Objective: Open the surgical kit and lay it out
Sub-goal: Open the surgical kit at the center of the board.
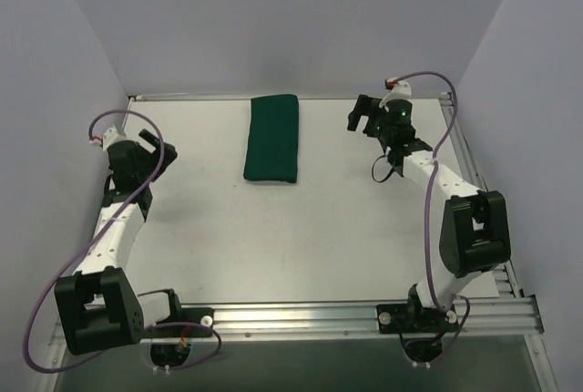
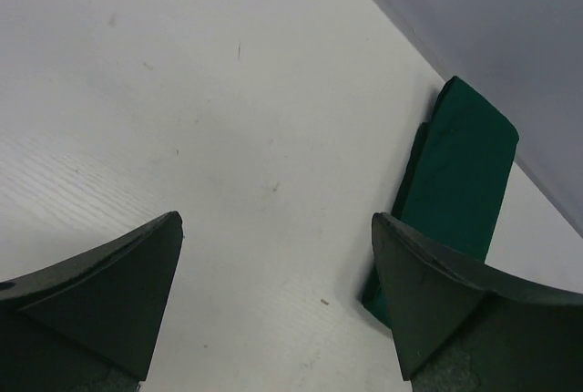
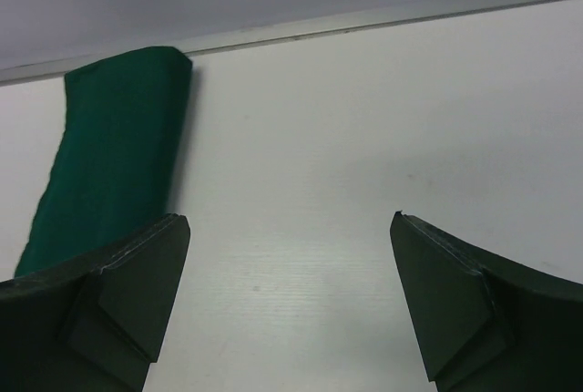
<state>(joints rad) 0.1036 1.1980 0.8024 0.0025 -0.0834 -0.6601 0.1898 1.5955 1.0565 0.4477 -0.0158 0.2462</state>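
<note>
Two claws agape, left claw [image 1: 165,152] and right claw [image 1: 359,115]; green wrap [image 1: 272,138] between, apart

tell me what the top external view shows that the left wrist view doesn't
Only the top external view: the right gripper, and the whole green wrap, a narrow bundle lying untouched. Only the left wrist view: the left gripper up close, jaws open, and the wrap's layered side edge. Both: the wrap on the white table by the far wall.

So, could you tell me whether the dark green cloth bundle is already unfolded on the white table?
No, the dark green cloth bundle lies as a narrow, folded strip near the far edge of the white table.
</note>
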